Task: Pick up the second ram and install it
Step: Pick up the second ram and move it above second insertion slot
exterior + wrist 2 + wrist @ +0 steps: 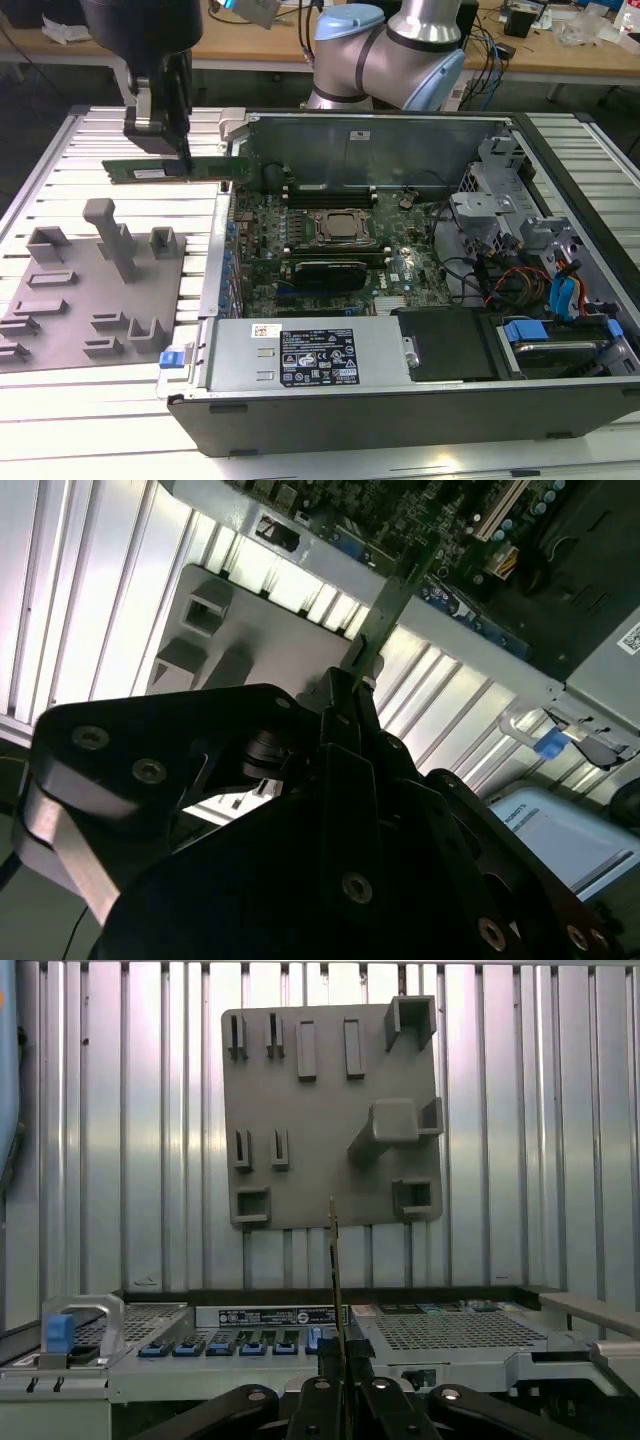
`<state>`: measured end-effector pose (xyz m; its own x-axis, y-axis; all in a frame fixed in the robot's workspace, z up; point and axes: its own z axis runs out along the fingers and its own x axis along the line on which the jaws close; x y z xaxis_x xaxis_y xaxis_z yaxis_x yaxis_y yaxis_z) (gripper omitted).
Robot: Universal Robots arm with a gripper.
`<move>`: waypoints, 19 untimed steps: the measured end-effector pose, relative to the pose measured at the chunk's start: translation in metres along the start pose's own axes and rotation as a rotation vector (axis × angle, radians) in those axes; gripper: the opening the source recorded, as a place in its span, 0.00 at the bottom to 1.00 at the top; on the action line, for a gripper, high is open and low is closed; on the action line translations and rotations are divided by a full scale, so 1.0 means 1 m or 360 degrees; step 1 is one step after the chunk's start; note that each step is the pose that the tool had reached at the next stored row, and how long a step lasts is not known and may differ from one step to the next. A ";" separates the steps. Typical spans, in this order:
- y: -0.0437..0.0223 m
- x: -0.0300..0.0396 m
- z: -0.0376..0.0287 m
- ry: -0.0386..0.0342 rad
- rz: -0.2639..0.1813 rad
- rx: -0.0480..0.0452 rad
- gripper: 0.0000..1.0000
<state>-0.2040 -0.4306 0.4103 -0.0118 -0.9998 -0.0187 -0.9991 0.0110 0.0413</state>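
The second ram, a long thin green stick, hangs level in the air above the slatted table. It is at the exterior view's left, just outside the open computer case. My gripper is shut on it from above, near its middle. In the second wrist view the ram sticks out past the fingers toward the case edge. The first wrist view shows the ram edge-on, rising from the gripper.
A grey fixture plate with upright blocks lies on the table below and in front of the gripper, and shows in both wrist views. Inside the case, the motherboard carries a silver CPU socket; cables and drive bays fill the right.
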 end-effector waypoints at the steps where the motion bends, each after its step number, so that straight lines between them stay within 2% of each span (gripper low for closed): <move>1: -0.0045 -0.0001 -0.0002 0.0000 0.0000 0.0000 0.14; 2: -0.0108 -0.0002 -0.0004 0.0000 0.0000 -0.0001 0.14; 4: -0.0164 -0.0003 -0.0007 0.0000 0.0000 -0.0001 0.14; 8: -0.0369 -0.0006 -0.0015 0.0000 0.0000 -0.0003 0.14; 10: -0.0440 -0.0007 -0.0018 0.0000 0.0000 -0.0003 0.14; 16: -0.0770 -0.0012 -0.0031 0.0002 0.0000 -0.0007 0.14; 18: -0.0904 -0.0015 -0.0037 0.0002 0.0000 -0.0011 0.14; 19: -0.0937 -0.0016 -0.0038 0.0002 0.0000 -0.0011 0.14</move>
<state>-0.1101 -0.4302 0.4103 -0.0118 -0.9998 -0.0176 -0.9988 0.0109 0.0484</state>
